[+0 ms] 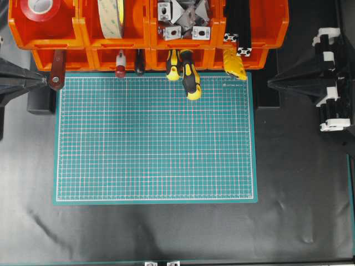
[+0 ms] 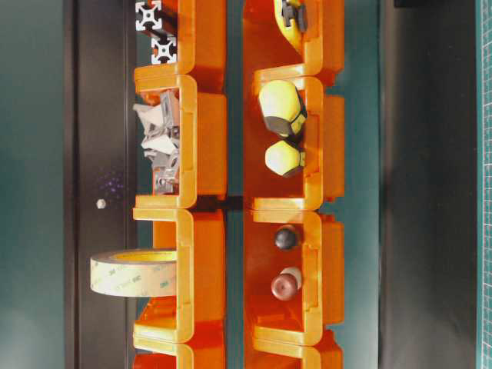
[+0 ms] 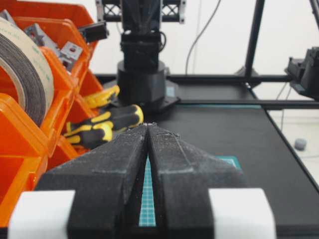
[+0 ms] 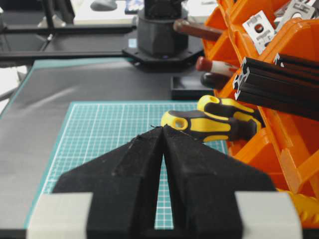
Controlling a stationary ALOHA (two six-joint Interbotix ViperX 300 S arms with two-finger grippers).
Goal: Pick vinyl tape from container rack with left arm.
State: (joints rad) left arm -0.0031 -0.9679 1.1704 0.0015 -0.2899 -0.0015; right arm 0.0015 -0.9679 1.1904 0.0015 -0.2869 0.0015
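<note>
Left end effector [image 1: 44, 80] is moving at nine o'clock in the overhead view, well apart from the vinyl tape [image 1: 41, 8] in the container rack [image 1: 83, 33] bin at eleven o'clock; nothing is gripped yet. Table-level view: the cream roll [image 2: 134, 271] reads "3M". Left wrist view: fingers [image 3: 127, 164] pressed together, empty. Next, I judge, open and reach in.

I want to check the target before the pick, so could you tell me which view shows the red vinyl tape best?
The overhead view: the vinyl tape lies in the container rack's top-left bin, cut off by the frame edge. The table-level view and both wrist views miss it, showing only other bins.
</note>
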